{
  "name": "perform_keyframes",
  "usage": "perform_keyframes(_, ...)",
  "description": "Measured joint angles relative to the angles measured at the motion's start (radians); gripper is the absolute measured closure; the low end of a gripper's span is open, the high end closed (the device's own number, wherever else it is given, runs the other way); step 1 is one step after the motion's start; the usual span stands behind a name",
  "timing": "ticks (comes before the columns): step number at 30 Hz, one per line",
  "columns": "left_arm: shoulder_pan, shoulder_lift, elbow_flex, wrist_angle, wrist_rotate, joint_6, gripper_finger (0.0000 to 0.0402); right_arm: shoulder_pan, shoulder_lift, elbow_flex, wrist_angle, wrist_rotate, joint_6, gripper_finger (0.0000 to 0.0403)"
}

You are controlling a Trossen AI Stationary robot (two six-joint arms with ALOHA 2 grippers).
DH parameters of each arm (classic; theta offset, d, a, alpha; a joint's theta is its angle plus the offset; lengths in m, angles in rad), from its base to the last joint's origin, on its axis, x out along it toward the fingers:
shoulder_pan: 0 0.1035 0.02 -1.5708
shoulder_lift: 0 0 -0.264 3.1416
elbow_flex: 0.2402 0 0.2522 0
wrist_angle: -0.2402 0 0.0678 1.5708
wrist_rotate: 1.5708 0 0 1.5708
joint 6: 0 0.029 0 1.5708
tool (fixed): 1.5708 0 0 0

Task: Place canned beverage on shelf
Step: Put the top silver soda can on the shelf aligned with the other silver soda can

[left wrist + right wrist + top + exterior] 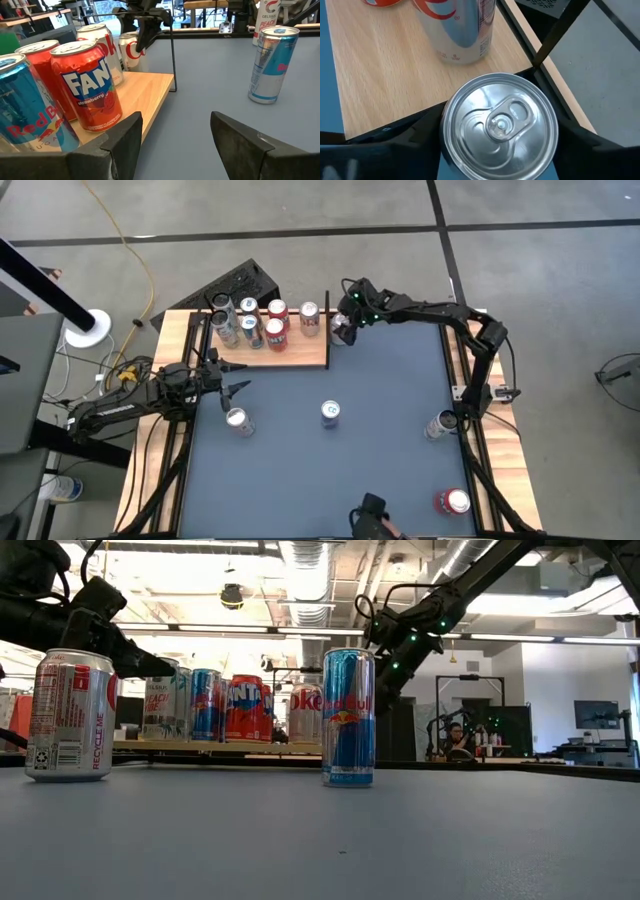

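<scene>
Straddling a silver can (500, 125) just off the shelf (385, 75) by its corner post, my right claw (345, 330) has fingers either side, seemingly closing, not visibly clamped. I should grip squarely, lift clear of the edge, avoid the Coke can (457, 30). My left claw (238, 377) waits apart beside the shelf.

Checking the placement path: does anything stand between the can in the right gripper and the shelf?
Yes, the shelf's black corner post. The right gripper holds the can just off the shelf edge. A Coke can and the post stand close by; the board between is bare.
</scene>
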Motion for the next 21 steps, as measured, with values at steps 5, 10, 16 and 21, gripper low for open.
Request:
perform_keyframes(5, 0.000, 0.000, 0.000, 0.000, 0.000, 0.000, 0.0177, 0.004, -0.008, 0.056, -0.127, 0.047, 0.008, 0.0145)
perform_keyframes(10, 0.000, 0.000, 0.000, 0.000, 0.000, 0.000, 0.0177, 0.034, -0.053, 0.149, -0.259, 0.197, 0.000, 0.0143)
perform_keyframes(16, 0.000, 0.000, 0.000, 0.000, 0.000, 0.000, 0.0177, 0.098, -0.162, 0.230, -0.326, 0.346, -0.004, 0.0143)
perform_keyframes(21, 0.000, 0.000, 0.000, 0.000, 0.000, 0.000, 0.0177, 0.167, -0.270, 0.244, -0.221, 0.388, -0.023, 0.0143)
